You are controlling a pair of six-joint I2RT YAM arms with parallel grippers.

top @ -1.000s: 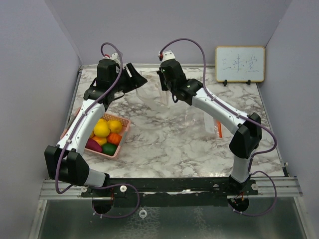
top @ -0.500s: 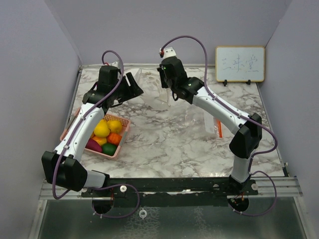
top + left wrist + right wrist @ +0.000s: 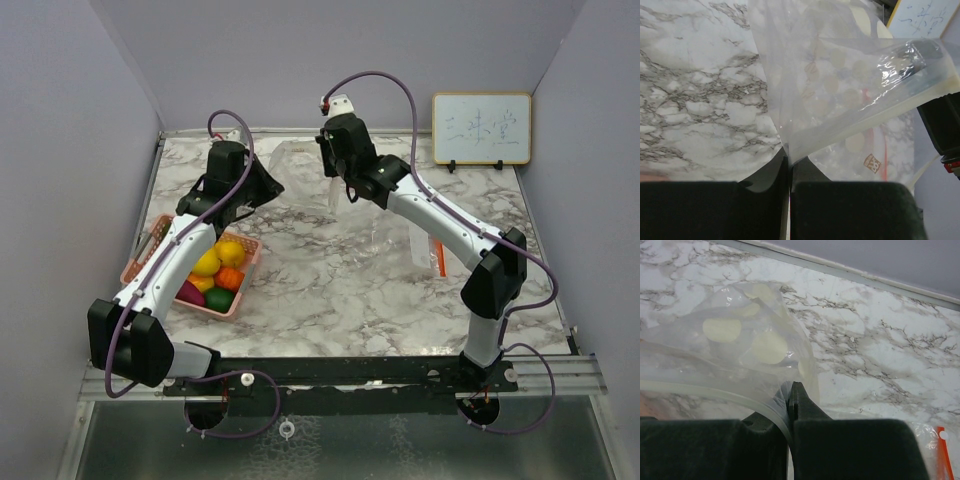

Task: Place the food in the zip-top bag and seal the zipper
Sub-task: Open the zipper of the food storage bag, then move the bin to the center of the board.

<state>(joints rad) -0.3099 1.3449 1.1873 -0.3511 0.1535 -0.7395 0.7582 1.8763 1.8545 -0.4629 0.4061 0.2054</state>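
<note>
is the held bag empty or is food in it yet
Empty: the clear held bag shows nothing inside; the food lies in the basket.

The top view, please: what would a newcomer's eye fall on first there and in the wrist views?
The clear zip-top bag stands out, held up over the far middle of the marble table, with the left claw and the right claw each shut on an edge of it. Next comes the toy food, yellow, orange, purple and green, piled in the pink basket at the near left. A whiteboard stands at the far right.
</note>
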